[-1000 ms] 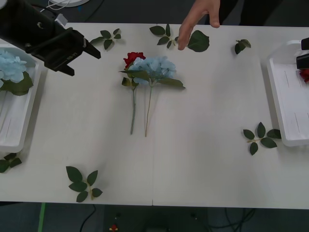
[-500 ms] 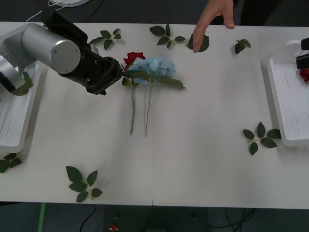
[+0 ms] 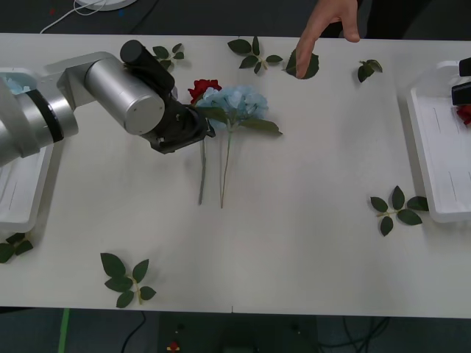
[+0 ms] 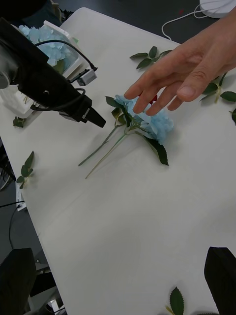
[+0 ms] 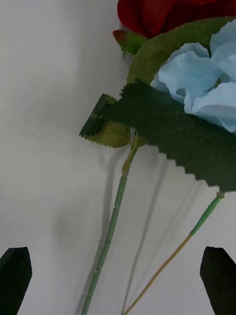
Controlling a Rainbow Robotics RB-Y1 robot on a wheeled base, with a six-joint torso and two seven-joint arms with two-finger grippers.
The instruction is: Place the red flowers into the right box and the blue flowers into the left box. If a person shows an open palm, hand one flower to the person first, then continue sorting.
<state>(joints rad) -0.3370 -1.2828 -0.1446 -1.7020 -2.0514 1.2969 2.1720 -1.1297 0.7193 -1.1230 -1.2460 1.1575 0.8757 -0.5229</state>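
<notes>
A: Surface (image 3: 309, 243) is white and matt. One thin seam (image 3: 232, 305) runs front to back, on the near side of the left claw (image 3: 200, 126) and slightly to its right.
B: Beyond the far edge?
A: Dark floor (image 3: 199, 15). A white cable (image 3: 77, 13) lies there, past the claw and off to its left.
B: Near edge?
A: Dark floor again, with a green strip (image 3: 64, 331) well to the claw's left. Light even, shadows soft.

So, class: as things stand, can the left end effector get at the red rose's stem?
Probably yes. The left end effector is open just above the table, with the red rose's stem running up between its fingers. The blue hydrangea's stem lies close beside it and might get pinched too.
</notes>
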